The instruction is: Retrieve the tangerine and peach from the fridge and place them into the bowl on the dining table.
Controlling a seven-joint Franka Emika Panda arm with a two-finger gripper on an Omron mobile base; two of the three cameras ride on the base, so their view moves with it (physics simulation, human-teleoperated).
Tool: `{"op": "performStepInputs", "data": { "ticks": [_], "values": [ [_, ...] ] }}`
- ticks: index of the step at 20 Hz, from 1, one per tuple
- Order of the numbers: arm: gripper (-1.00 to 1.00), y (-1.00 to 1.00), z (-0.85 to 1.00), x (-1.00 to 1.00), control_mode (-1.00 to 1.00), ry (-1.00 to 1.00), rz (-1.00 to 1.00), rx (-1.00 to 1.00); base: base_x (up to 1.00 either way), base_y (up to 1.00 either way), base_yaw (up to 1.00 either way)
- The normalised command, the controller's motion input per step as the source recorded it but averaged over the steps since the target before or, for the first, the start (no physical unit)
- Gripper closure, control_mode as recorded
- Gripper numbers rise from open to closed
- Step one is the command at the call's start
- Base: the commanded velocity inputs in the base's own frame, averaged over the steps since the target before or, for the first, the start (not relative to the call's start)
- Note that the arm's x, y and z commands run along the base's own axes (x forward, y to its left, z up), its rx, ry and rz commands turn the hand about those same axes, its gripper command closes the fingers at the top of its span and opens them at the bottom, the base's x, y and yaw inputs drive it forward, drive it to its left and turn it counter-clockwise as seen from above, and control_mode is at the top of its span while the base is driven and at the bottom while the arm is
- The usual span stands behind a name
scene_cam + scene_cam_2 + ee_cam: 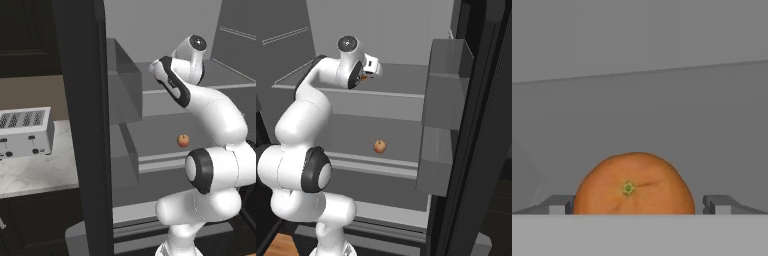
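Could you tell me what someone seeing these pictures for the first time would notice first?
Most striking is the tangerine, large in the hand view, sitting between the open fingers of the gripper on an upper shelf of the fridge. Next comes the white arm reaching into the open fridge, and the peach alone on the shelf below. In the left base view, a toaster stands on the marble counter left of the fridge door.

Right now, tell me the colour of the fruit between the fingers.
Plain orange tangerine; hand view.

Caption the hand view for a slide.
Open pincer straddling the tangerine on a fridge shelf.
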Motion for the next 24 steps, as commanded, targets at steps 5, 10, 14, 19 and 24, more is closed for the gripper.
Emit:
{"op": "performStepInputs", "data": {
  "ticks": [5, 10, 14, 19, 24],
  "values": [
    [-1.00, 0.00, -0.18, 0.26, -1.00, 0.00, 0.00, 0.00, 0.00, 0.00, 0.00],
    [-1.00, 0.00, -0.26, 0.19, -1.00, 0.00, 0.00, 0.00, 0.00, 0.00, 0.00],
    [1.00, 0.00, -0.46, 0.00, -1.00, 0.03, 0.00, 0.00, 0.00, 0.00, 0.00],
    [1.00, 0.02, -0.31, 0.04, -1.00, 0.03, 0.00, 0.00, 0.00, 0.00, 0.00],
    [1.00, 0.00, -0.04, -0.23, -1.00, -0.02, 0.00, 0.00, 0.00, 0.00, 0.00]
  ]
}}
